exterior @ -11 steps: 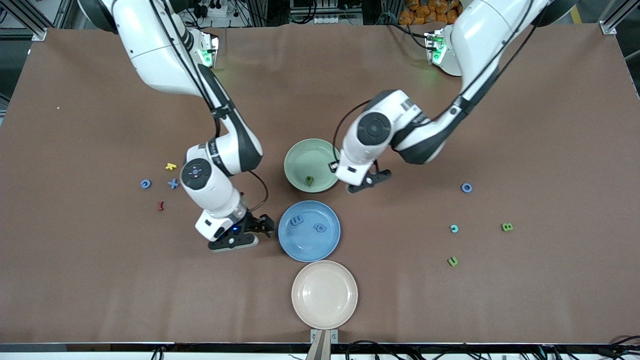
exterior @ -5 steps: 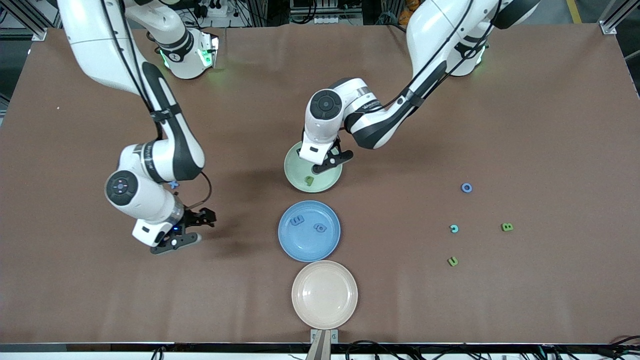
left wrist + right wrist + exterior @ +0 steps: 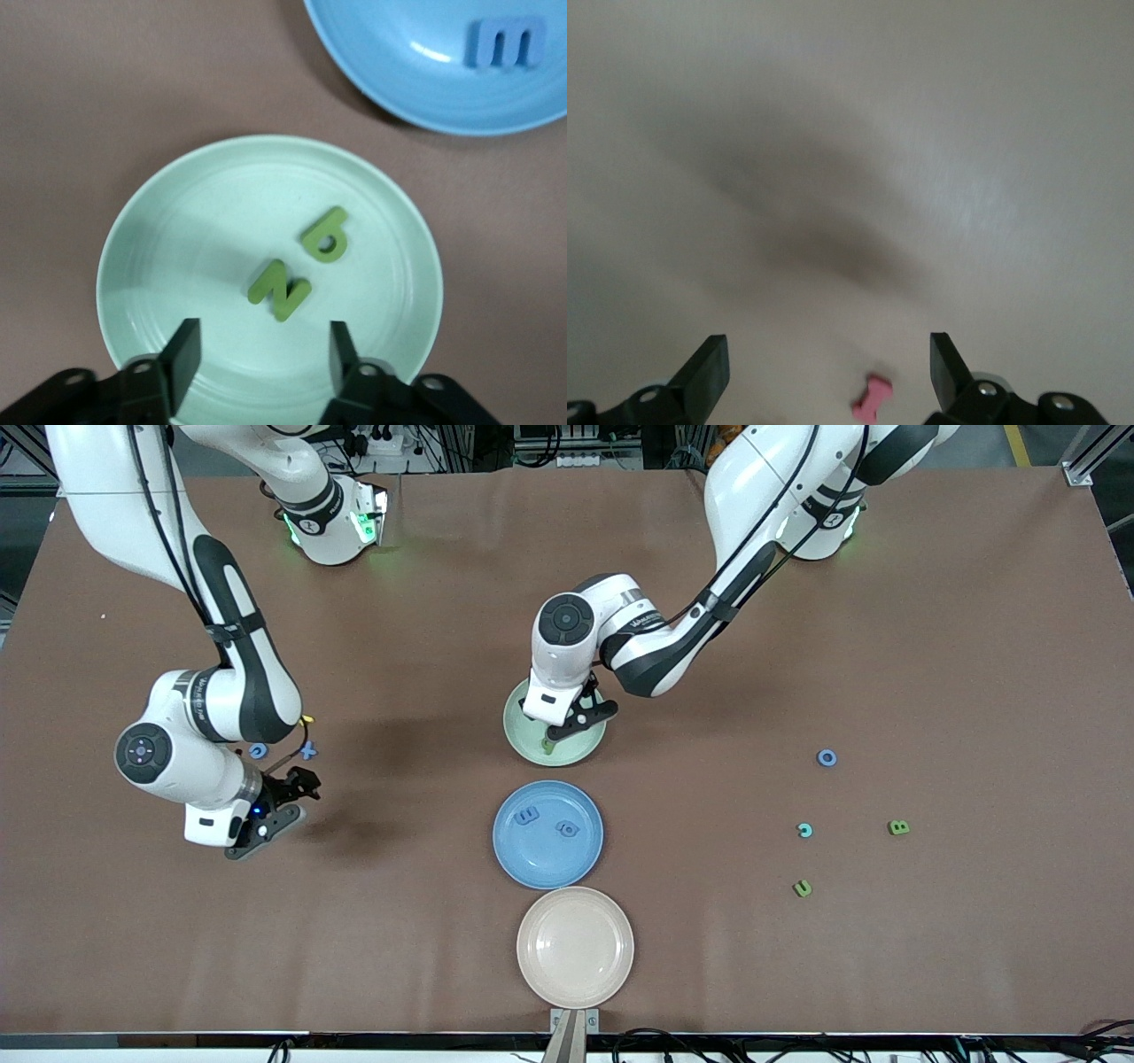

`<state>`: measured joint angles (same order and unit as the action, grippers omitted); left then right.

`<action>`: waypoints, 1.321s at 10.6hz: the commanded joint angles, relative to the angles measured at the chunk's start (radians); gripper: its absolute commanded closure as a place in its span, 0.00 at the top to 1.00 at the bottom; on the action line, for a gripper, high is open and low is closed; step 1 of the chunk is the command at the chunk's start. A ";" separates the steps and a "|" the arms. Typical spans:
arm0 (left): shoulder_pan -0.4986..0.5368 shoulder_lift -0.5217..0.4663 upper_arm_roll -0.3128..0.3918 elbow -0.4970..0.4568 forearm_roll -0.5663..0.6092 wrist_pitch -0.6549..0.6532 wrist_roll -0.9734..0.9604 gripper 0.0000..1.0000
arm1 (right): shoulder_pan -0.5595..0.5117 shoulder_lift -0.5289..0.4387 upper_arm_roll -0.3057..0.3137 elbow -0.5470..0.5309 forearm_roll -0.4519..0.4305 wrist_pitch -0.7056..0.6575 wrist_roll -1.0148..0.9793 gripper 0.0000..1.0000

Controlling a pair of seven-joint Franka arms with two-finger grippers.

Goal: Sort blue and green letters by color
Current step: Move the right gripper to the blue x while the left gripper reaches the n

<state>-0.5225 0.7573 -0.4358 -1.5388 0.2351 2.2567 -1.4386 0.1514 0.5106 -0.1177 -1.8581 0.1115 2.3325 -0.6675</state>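
Under your left gripper [image 3: 260, 352], spread wide, two green letters [image 3: 280, 290] lie in the green plate [image 3: 159, 239]. Your right gripper [image 3: 829, 363] is spread too, over the desk [image 3: 886, 602].

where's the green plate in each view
Front view: the green plate lies mid-table, farther from the camera than the blue plate, partly hidden by the left hand over it.
Left wrist view: the green plate fills the middle, holding two green letters.
Right wrist view: not in it.
Shared landmark: the blue plate with its blue letter beside the green one.
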 commanded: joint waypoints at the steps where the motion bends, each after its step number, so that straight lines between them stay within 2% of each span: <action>1: 0.063 -0.027 0.008 0.026 0.000 -0.003 0.029 1.00 | -0.021 -0.145 0.018 -0.215 -0.013 0.030 -0.044 1.00; 4: 0.174 -0.102 0.003 0.020 -0.004 -0.043 0.170 1.00 | -0.021 -0.150 0.020 -0.361 -0.012 0.205 -0.044 1.00; 5: 0.203 -0.111 0.003 0.019 -0.005 -0.045 0.267 1.00 | -0.024 -0.149 0.020 -0.381 -0.012 0.227 -0.044 1.00; 10: 0.389 -0.104 0.008 0.026 -0.007 -0.043 0.671 1.00 | -0.032 -0.142 0.020 -0.435 -0.012 0.281 -0.044 1.00; 14: 0.533 -0.084 0.011 0.028 -0.007 -0.040 1.097 1.00 | -0.042 -0.142 0.021 -0.460 -0.012 0.315 -0.043 1.00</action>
<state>-0.0631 0.6634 -0.4183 -1.5067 0.2354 2.2178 -0.5547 0.1341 0.4020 -0.1103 -2.2802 0.1103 2.6280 -0.6982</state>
